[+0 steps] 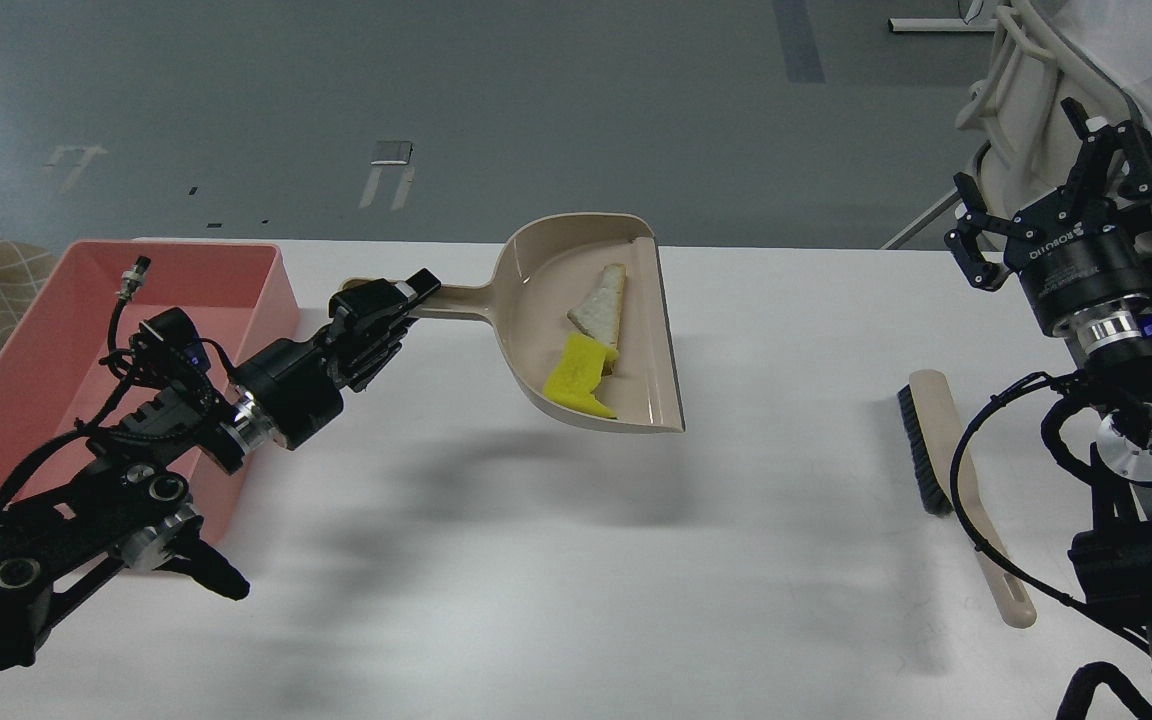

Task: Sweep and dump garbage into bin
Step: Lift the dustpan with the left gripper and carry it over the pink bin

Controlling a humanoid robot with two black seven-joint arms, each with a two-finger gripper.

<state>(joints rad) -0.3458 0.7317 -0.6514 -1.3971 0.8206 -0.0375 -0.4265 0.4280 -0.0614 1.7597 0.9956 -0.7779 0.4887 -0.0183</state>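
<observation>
My left gripper (391, 300) is shut on the handle of the beige dustpan (546, 290) and holds it in the air above the table, its shadow below on the tabletop. In the pan lie the yellow spongy chunk (576, 377) and the pale wedge slice (600, 303). The salmon-pink bin (56, 300) stands at the table's left, just left of my left gripper. My right gripper (1046, 180) is raised at the far right, open and empty.
The beige black-bristled brush (946, 470) lies on the white table (576, 560) at the right, beside my right arm. A white chair frame (1016, 110) stands behind the table's right corner.
</observation>
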